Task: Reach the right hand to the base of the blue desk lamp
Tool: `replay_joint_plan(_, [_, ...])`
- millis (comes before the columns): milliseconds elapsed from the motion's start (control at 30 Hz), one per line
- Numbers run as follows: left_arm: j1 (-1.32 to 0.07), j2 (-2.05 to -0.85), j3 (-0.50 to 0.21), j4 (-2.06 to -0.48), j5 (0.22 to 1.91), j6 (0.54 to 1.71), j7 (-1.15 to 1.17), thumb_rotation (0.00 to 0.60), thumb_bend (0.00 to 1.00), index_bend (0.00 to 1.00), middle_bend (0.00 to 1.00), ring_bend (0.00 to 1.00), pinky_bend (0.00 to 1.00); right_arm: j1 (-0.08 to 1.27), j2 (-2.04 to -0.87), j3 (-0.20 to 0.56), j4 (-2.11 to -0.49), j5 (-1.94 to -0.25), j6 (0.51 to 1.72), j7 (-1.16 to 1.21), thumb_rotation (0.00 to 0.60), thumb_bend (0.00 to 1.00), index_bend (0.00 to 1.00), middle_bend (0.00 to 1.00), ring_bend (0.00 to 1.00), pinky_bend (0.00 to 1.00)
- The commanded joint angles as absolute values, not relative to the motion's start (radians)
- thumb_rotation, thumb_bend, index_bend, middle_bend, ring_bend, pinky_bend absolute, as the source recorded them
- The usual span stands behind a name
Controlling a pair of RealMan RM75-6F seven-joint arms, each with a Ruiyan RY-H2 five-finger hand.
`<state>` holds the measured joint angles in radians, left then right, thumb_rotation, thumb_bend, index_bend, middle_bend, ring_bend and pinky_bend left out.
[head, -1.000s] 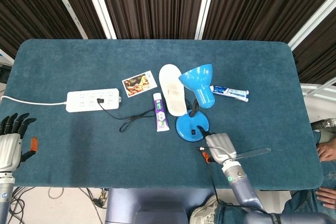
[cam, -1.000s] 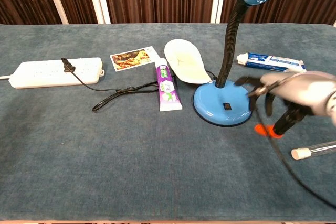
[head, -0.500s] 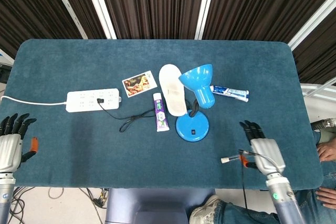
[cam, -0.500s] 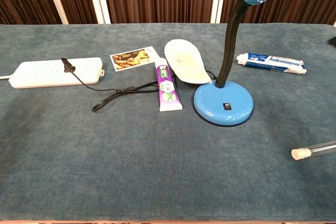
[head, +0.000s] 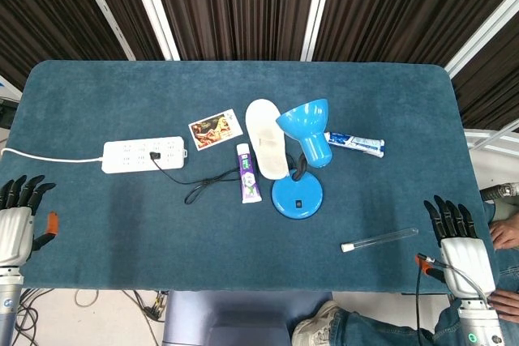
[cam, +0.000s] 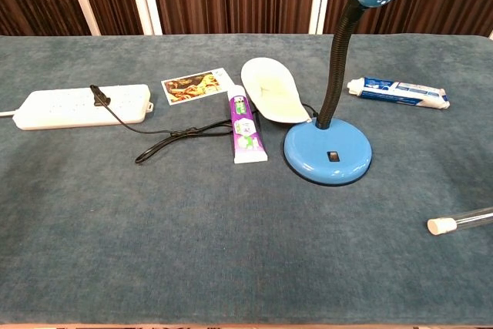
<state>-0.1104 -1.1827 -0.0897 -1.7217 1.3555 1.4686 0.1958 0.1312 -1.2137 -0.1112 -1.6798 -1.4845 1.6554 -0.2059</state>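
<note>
The blue desk lamp stands mid-table on its round base, with a black neck and blue shade above. My right hand is held above the table's front right corner, far right of the base, fingers spread and holding nothing. My left hand hangs off the front left edge, fingers apart and empty. Neither hand shows in the chest view.
A clear tube lies between my right hand and the lamp. A purple tube, a white insole, a photo card, a power strip with a black cord, and a toothpaste tube surround the lamp.
My right hand has drawn back from beside the lamp base to the table's front right corner. The clear tube now lies alone on the cloth. The left hand has not moved.
</note>
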Motion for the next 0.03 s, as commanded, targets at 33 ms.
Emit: replay_joint_plan(33, [-0.11, -1.183, -0.09, -1.721, 1.357, 1.469, 0.195, 0.6, 0.53, 0.22, 0.1, 0.01, 0.0, 0.13, -1.207, -0.102, -1.673, -1.487, 1.645, -0.202, 0.6, 0.22, 0.0, 0.0, 0.0, 0.0])
